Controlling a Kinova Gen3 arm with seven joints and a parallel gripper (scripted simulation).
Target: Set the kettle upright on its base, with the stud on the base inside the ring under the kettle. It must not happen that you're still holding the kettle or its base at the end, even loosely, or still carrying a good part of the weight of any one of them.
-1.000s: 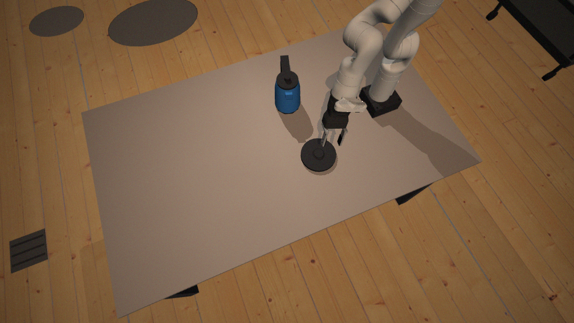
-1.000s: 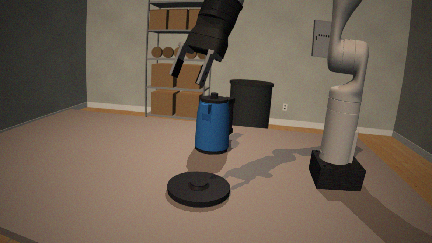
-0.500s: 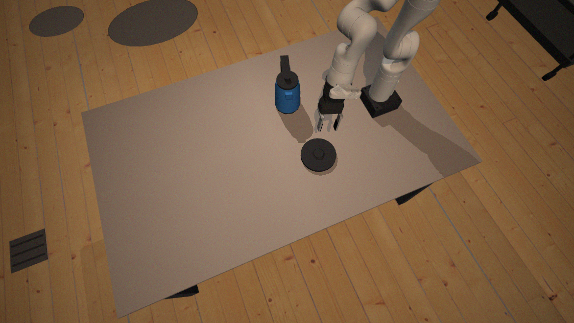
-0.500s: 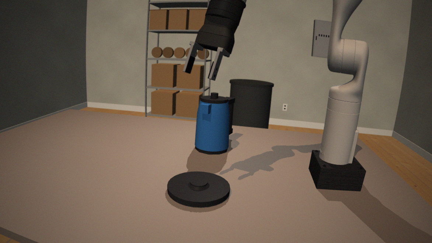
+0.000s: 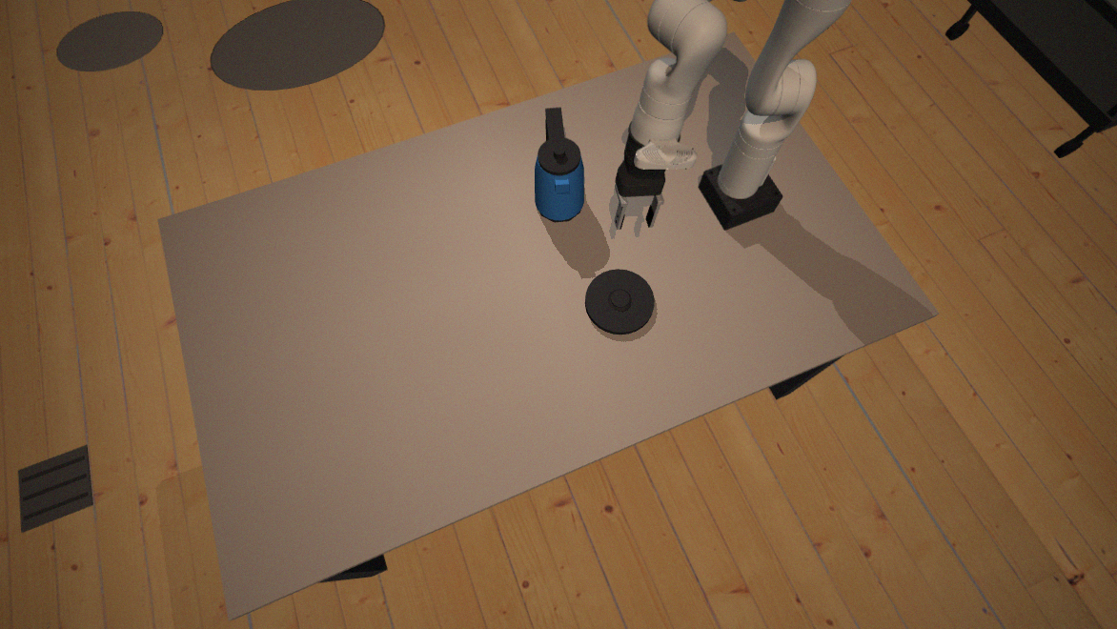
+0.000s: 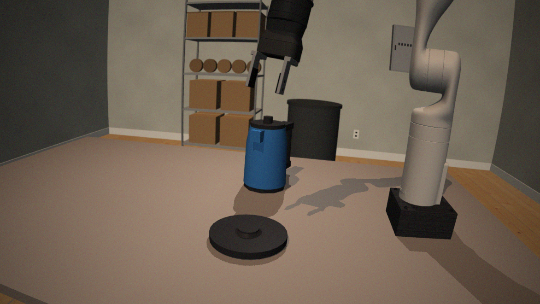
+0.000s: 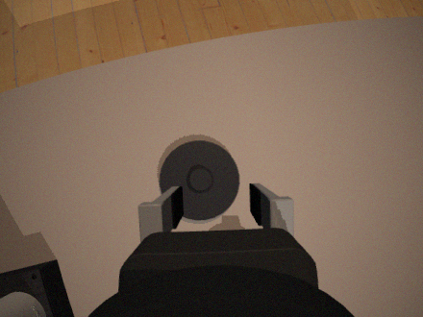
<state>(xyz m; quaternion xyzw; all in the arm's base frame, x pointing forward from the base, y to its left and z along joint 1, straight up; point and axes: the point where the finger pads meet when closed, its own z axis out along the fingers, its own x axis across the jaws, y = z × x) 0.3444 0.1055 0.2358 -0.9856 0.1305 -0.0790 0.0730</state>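
Far left, beyond the table (image 5: 328, 375), a steel shelf rack (image 6: 184, 94) carries cardboard boxes and round log ends, and a dark cylindrical bin (image 6: 314, 128) stands on the plank floor to the right of the rack in the exterior view. On the matte tan tabletop the blue kettle (image 6: 265, 158) stands upright, a smooth tapered body with a black lid, a small knob and a black handle on its far side, a square blue spout block near the rim; it rests on the table, not on its base. The base (image 6: 248, 236), a flat black disc with a low round stud (image 6: 248, 230) at its middle, lies nearer the camera and a little apart from the kettle, with bare tabletop between them. Above and slightly right of the kettle hangs the gripper (image 6: 268, 77), black-bodied with grey fingers (image 6: 252, 73) spread fully wide and nothing between them; in the wrist view the base shows between the two fingers, far below. At the right the pale arm rises from a black square pedestal (image 6: 449, 226) near the table's right edge, well clear of kettle and disc. Wide open tabletop extends to the left.
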